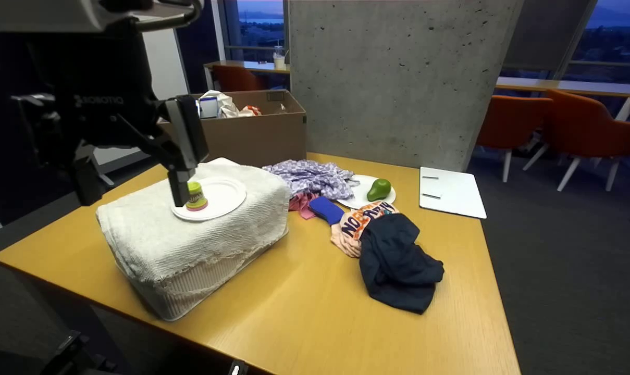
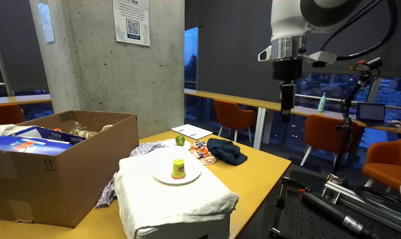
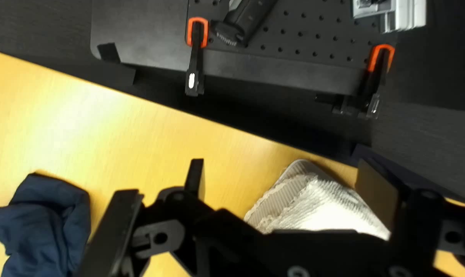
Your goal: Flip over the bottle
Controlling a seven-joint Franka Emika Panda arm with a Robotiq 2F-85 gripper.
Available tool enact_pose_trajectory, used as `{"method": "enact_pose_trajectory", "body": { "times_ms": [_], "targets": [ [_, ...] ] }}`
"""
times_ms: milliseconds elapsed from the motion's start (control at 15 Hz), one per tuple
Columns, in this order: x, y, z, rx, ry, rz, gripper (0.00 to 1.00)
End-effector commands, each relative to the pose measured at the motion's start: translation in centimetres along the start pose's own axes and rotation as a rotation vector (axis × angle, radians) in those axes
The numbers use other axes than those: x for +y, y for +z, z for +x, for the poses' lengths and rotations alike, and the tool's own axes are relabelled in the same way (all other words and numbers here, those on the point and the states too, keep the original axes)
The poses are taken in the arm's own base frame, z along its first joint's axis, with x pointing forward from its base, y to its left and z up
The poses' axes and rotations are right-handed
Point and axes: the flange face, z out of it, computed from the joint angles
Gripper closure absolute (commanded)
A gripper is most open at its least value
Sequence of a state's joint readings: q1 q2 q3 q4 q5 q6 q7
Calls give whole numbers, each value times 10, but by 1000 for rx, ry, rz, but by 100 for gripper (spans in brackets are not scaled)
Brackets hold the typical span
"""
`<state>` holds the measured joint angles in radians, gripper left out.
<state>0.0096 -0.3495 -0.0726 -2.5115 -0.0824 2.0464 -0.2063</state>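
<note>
The bottle [image 1: 197, 195] is small, stubby and yellow-green. It stands upright with its reddish end down on a white round plate [image 1: 229, 197], and shows the same way in an exterior view [image 2: 178, 167]. The plate [image 2: 193, 173] lies on a box draped with a white towel [image 1: 153, 245]. My gripper [image 1: 132, 192] is open and empty, high above the table and apart from the bottle; it also shows in an exterior view [image 2: 286, 116]. In the wrist view my open fingers [image 3: 286, 186] frame a corner of the towel-draped box [image 3: 309, 204]; the bottle is out of view there.
A large cardboard box [image 2: 97, 172] full of items stands beside the draped box. A second plate [image 1: 354, 195] holds a green avocado [image 1: 379, 189]. A patterned cloth [image 1: 315, 177], a blue item [image 1: 326, 209], a navy cloth [image 1: 398, 263] and a whiteboard [image 1: 453, 192] lie on the table.
</note>
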Motion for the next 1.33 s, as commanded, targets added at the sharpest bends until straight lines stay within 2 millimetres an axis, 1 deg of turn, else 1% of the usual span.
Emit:
{"method": "enact_pose_trajectory", "body": {
  "times_ms": [0, 133, 267, 533, 600, 800, 1067, 1200, 1267],
  "targets": [
    [9, 12, 42, 81, -2, -56, 0],
    [7, 27, 70, 142, -16, -69, 0],
    [2, 35, 99, 200, -30, -70, 0],
    [-10, 40, 150, 302, -60, -74, 0],
    [-13, 43, 158, 316, -63, -62, 0],
    [-30, 57, 182, 352, -66, -7, 0],
    [-61, 72, 216, 386, -82, 61, 0],
    [-67, 86, 231, 378, -90, 75, 0],
    [-66, 92, 239, 364, -86, 78, 0]
  ]
}}
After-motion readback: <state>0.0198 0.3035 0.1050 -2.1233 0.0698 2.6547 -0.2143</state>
